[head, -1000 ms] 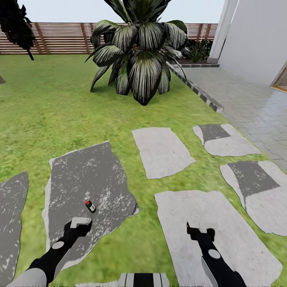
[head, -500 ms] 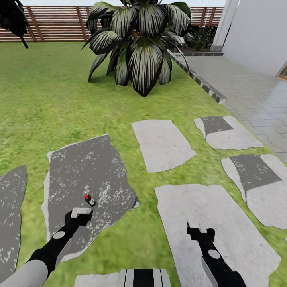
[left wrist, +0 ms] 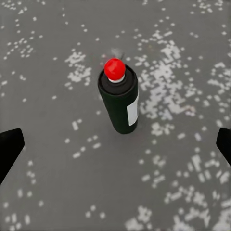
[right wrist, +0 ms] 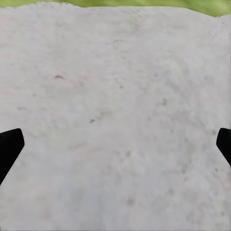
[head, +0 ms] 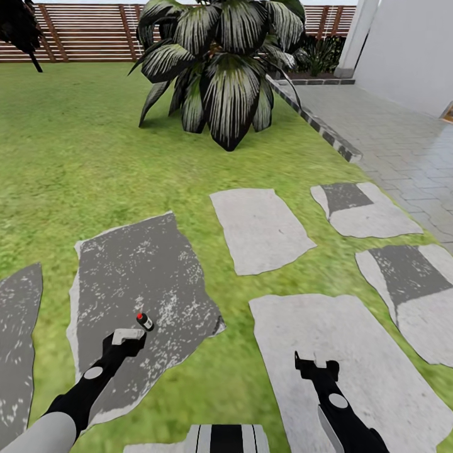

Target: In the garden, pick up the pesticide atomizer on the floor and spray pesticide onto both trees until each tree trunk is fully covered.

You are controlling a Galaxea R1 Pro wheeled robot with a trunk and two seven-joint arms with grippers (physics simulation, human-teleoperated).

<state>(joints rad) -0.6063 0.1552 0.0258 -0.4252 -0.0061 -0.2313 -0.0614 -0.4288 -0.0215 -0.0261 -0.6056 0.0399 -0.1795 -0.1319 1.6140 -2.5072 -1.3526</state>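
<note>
The step in hand is judged to be the approach for the pick-up: the pesticide atomizer has not yet been grasped. It stands upright on a dark, white-speckled stepping stone set in the lawn, not on the grass itself. It is seen as a small dark bottle with a red cap and a pale label.

In the head view the left gripper is held just beside the bottle, at about 7 o'clock from it. In the left wrist view the atomizer is framed between the 2 dark fingertips, which stand wide apart at the picture's edges and touch nothing, so the left gripper is spread and empty. The bottle sits ahead of the tips, not yet between them.

The right gripper hangs over a pale stepping stone, well apart from the bottle, at about 3 o'clock from the left gripper. In the right wrist view its fingertips are likewise spread wide over bare pale stone, with nothing held.

A palm-like plant stands at 12 o'clock, with the wooden fence behind it and a paved terrace at 2 o'clock.

The next move is judged to call for the left gripper to be eased forward and down until the bottle's body lies between the fingers, below the cap, and then closed. Care would be needed, since a small upright bottle could be tipped by a glancing finger.
</note>
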